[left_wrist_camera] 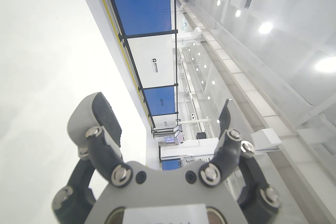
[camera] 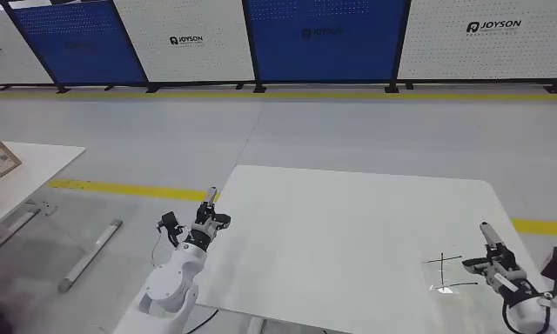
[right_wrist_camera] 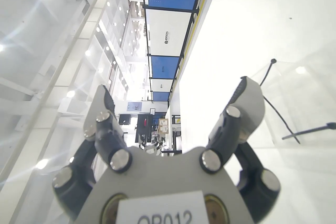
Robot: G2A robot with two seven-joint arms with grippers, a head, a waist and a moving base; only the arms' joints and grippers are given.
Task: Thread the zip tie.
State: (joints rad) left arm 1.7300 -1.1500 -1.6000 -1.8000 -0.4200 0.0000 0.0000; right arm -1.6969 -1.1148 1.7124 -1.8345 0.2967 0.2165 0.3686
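Smooth matt white table (camera: pixel 348 221). Thin black plastic zip ties (right_wrist_camera: pixel 279 113) in glossy clear plastic tray (right_wrist_camera: pixel 315 93). Grey matt metal left pincer (left_wrist_camera: pixel 164 100) and right pincer (right_wrist_camera: pixel 173 84), ribbed black pads (left_wrist_camera: pixel 109 114).

Left pincer (left_wrist_camera: pixel 164 101) spread wide, right pincer (right_wrist_camera: pixel 173 84) spread wide, both empty, arms well apart

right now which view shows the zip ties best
Right wrist view: the black zip ties lie crossed in a clear tray, heads visible. Top view gives thin dark lines; left wrist view faces the table's other side.
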